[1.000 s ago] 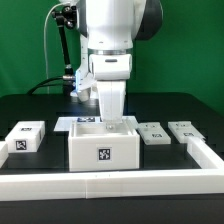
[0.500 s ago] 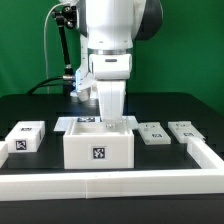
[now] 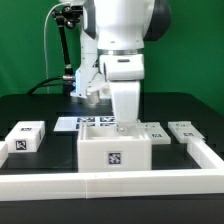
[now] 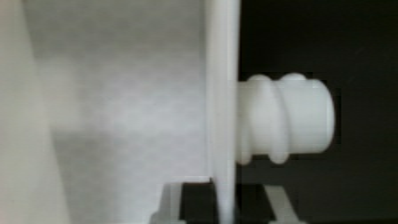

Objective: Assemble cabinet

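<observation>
End effector [image 3: 124,127] pinched tight on the cabinet [image 3: 115,150] rear wall; marker board [image 3: 85,122] just beyond.

Backdrop: plain green wall [image 3: 30,40], flat and unmarked, filling the whole rear of the exterior view. Light even and soft, no hard shadows.

Work surface: black table [image 3: 40,105], matte, faint sheen toward the back edge. White rail [image 3: 110,184] runs along the near edge and turns back along the exterior view's right.

Marker board [image 3: 72,124] lies flat mid-table.

Rear, exterior view's left: black stand [image 3: 66,50], upright, with a dark cable [image 3: 49,70] looping down to table level.
</observation>
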